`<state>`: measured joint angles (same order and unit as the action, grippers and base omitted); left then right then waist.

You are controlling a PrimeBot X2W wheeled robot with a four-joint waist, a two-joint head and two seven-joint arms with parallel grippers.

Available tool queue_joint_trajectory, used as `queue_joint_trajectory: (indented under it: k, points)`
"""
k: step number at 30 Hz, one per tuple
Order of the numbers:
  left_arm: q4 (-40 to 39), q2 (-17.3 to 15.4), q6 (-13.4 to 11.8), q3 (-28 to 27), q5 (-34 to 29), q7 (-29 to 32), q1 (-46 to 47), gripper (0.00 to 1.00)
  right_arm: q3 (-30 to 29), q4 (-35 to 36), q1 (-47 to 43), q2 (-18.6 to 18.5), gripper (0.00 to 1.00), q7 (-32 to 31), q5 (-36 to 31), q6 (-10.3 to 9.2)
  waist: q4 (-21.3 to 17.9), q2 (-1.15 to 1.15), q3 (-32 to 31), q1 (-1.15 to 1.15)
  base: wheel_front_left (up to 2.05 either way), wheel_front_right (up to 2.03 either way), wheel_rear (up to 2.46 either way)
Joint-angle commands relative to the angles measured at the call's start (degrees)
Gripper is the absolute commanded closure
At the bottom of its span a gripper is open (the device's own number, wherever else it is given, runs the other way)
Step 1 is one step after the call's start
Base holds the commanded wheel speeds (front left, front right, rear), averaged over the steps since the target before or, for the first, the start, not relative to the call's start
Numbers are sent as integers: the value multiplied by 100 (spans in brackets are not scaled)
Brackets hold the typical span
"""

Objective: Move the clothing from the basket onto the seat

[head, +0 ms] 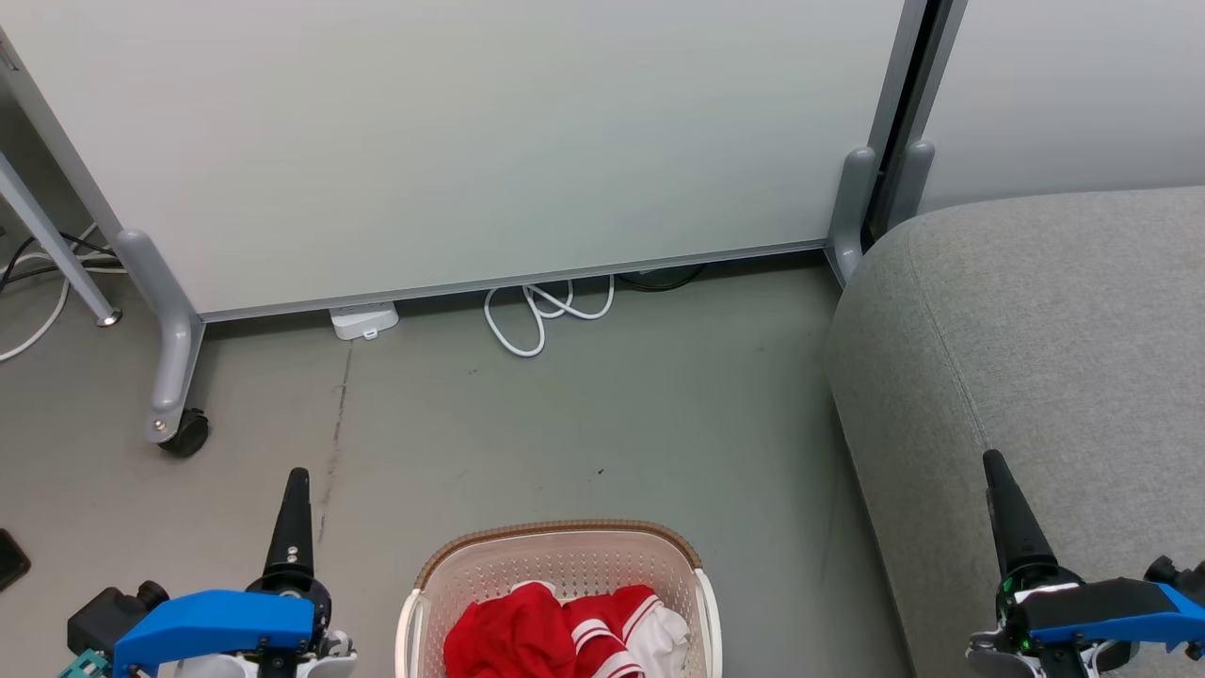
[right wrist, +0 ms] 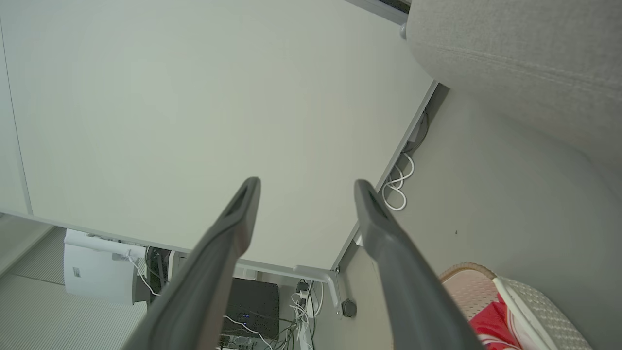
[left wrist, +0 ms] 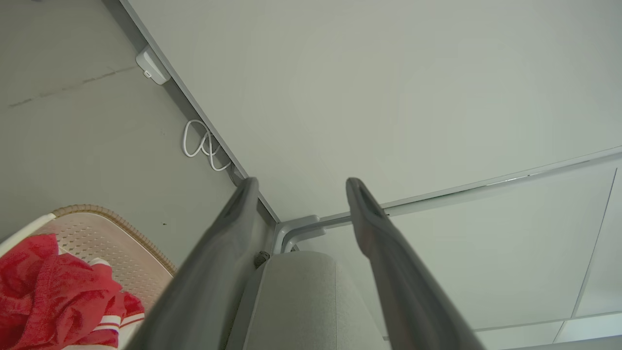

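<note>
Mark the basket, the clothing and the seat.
basket (head: 565,526): head view, on the brown band of the far rim.
clothing (head: 513,636): head view, on the plain red fabric at the left of the pile.
seat (head: 1036,320): head view, on the grey top surface.

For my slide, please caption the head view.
Red white-trimmed garments lie in cream perforated plastic basket beside grey woven couch.

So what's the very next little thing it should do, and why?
Probably lower the left pincer toward the red clothing in the basket. The clothing all lies there, none on the visible part of the seat; that pincer is open, holds nothing, and looks nearer the basket than the right pincer.
</note>
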<state>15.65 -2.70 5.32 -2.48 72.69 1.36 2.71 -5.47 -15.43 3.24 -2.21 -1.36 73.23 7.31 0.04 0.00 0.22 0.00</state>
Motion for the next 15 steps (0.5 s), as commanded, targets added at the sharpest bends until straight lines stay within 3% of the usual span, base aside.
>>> queue_joint_trajectory:
  k: [1, 15]
  points:
    - [-119, -79, -33, 92, -400, -84, 172, 0, 7, 149, 102, -31, 0, 82, -452, 11, 5, 0, -1, 0, 0, 0, 0]
    - [-192, -269, -225, 530, -1974, -398, 191, 0, 41, 290, 44, -42, 0, 396, -2225, 14, 27, 0, 3, 0, 0, 0, 0]
